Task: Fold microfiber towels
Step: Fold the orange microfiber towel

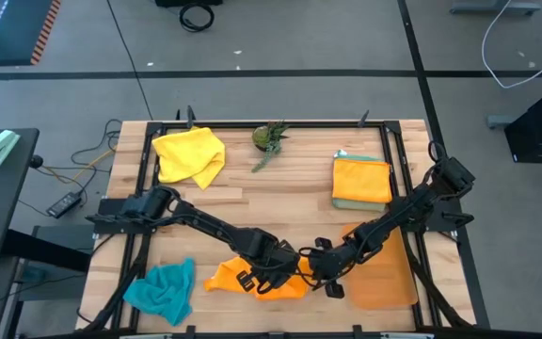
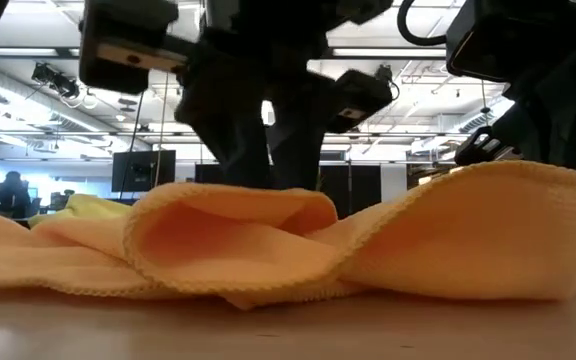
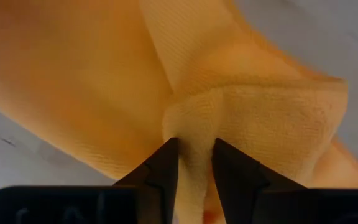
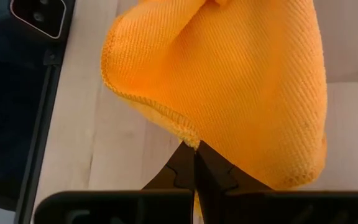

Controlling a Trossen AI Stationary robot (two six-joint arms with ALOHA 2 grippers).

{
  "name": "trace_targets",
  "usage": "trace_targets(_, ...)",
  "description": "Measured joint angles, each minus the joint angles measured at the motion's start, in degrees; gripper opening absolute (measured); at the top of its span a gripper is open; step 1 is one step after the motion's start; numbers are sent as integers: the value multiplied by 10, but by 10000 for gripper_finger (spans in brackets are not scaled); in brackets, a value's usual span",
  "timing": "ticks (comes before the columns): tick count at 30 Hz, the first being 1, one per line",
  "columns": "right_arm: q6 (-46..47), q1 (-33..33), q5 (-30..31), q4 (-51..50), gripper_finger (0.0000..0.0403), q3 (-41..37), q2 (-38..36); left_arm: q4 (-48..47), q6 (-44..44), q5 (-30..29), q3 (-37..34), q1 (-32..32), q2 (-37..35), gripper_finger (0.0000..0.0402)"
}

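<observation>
orange towel (image 2: 298,250) nearest low camera, bunched at front table edge between arms. left to right: teal towel (image 1: 163,290) front left, crumpled yellow towel (image 1: 191,155) back left, folded stack (image 1: 361,179) back right. left gripper (image 3: 194,165) closing on orange fold; right gripper (image 4: 194,163) clenched on hem. cloth soft, light, floppy; best held at corners. no containers visible.

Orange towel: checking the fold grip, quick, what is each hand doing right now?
Left hand: closing on a fold of the orange towel.
Right hand: shut on that towel's hemmed edge.
</observation>
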Motion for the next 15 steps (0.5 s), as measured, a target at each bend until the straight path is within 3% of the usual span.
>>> trace_targets(6, -3, 0, 1, -2, 8, 0, 0, -1, -32, -29, -1, 0, -2, 14)
trace_targets(15, 34, 0, 2, -14, 8, 0, -2, -55, -107, -97, -1, -11, -78, 6)
